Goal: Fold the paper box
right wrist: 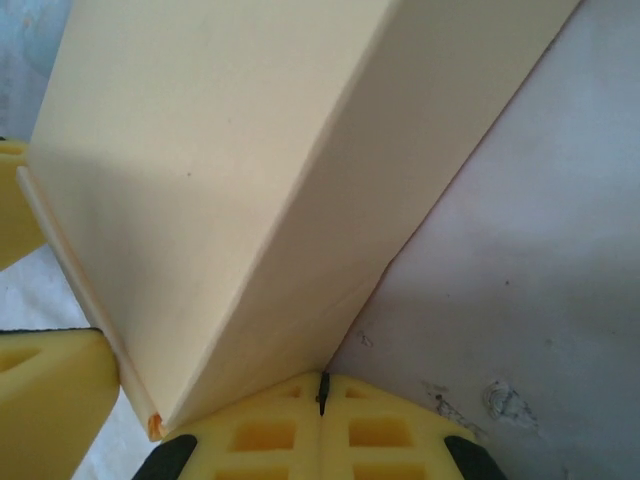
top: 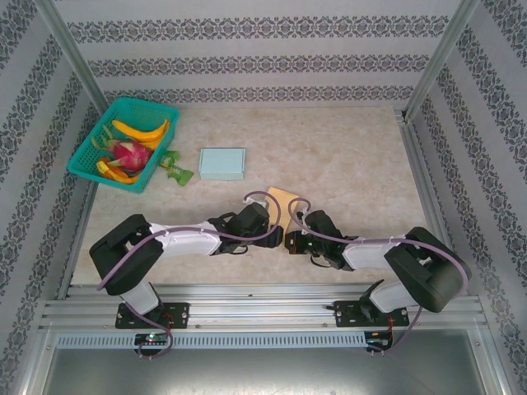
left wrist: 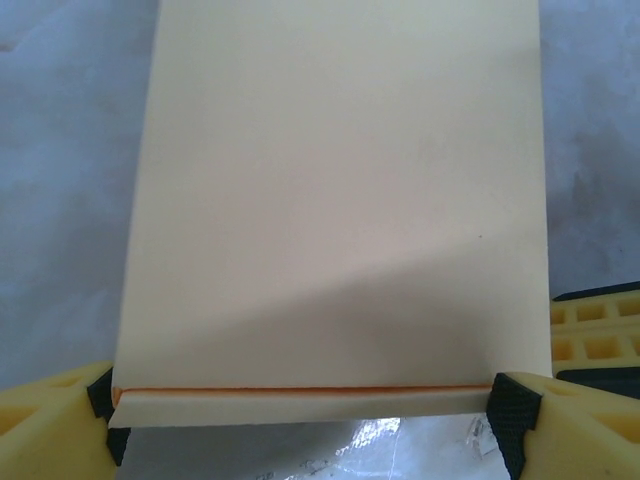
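Paper box, likely light, thin, crease-prone card, lies toward 6 o'clock on the tabletop; left fingers, spread wide, pinch both ends of its near edge, seemingly the soundest hold, while right fingers, pressed together, touch its side.

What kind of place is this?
Probably a robot test booth: a left arm and right arm bolted to a rail at a table edge, a metal frame with wallpapered walls around, and practice things like a paper box and fruit basket.
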`<state>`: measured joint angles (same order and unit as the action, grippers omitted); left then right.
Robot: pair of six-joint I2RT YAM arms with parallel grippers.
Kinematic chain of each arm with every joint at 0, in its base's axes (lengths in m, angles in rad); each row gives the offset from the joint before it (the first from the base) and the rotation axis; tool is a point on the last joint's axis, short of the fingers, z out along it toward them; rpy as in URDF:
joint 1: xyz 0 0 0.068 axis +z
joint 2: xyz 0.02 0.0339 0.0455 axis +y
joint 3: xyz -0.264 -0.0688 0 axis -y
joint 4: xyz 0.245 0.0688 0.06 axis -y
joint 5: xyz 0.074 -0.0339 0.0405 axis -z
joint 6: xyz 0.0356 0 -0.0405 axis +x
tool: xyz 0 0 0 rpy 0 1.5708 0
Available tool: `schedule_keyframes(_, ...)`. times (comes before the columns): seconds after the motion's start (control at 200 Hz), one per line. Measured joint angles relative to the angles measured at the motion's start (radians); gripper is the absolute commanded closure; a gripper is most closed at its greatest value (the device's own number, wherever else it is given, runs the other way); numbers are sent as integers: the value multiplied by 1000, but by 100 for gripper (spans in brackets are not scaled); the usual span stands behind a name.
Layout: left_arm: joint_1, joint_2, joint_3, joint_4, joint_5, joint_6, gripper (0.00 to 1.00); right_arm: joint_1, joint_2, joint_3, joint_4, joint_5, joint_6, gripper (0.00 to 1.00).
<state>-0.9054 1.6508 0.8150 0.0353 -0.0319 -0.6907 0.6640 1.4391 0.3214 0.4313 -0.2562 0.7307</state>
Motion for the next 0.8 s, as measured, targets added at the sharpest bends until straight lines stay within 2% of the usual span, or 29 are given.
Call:
schedule_keyframes(0.38, -25, 20, 11, 10, -51, -66, 8, 0, 9, -3, 27, -2, 58, 100)
schedule_keyframes(0.799, -31, 20, 12, 7, -69, -78, 8, 0, 9, -3, 27, 2, 60, 100)
